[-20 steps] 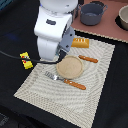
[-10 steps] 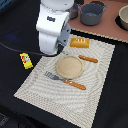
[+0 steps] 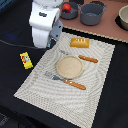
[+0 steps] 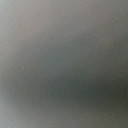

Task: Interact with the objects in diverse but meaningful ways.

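Observation:
The orange-yellow bread loaf (image 3: 79, 43) lies on the woven placemat (image 3: 95, 95), at its far edge. A yellow wrapped packet (image 3: 26, 60) sits on the dark table off the mat, on the exterior view's left. Farther back, a small red ball-like food (image 3: 66, 8) rests in a small grey bowl, beside the grey two-handled pot (image 3: 93, 13). The white arm (image 3: 44, 22) hangs over the mat's far left corner. Its body hides the gripper's fingers. The wrist view is a featureless grey blur.
A round tan plate (image 3: 69, 66) sits mid-mat, with a wooden-handled fork (image 3: 66, 81) in front of it and a wooden-handled knife (image 3: 83, 58) behind it. A pale bowl (image 3: 123, 18) stands at the back right. A cable runs over the dark table on the left.
The arm has drawn back and downward, toward the exterior view's left, leaving the bread loaf fully uncovered. The objects themselves have not moved.

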